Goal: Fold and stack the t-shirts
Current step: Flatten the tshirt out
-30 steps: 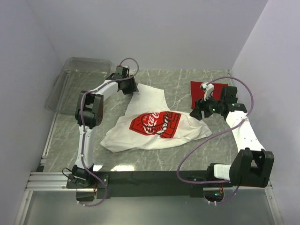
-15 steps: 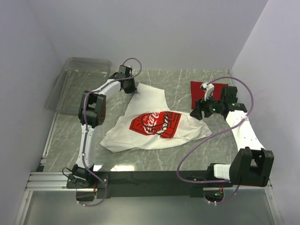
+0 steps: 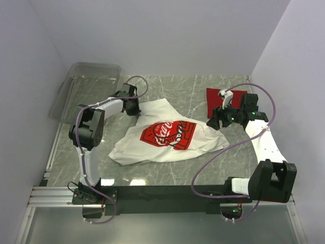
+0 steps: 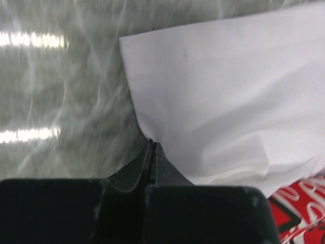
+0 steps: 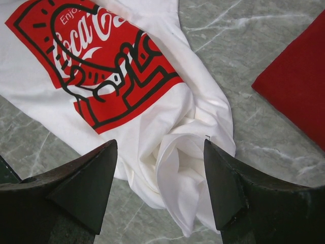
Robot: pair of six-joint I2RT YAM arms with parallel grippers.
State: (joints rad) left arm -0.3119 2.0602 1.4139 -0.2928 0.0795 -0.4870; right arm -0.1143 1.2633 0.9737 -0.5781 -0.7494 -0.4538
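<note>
The white t-shirt with a red square chest graphic lies spread and rumpled mid-table. My left gripper is at the shirt's far left corner. In the left wrist view the jaws are shut on the edge of the white cloth, which creases toward the tips. My right gripper is open and hovers over the shirt's bunched right end, its fingers wide apart and empty. The red t-shirt lies folded at the far right, also seen in the right wrist view.
A clear plastic bin sits at the table's far left corner. Walls close in on the left, back and right. The right arm's purple cable loops over the near right of the marble tabletop.
My left gripper has moved left and toward me, dragging the white shirt's far corner with it, so the shirt's upper part has shifted. The right arm has barely moved.
</note>
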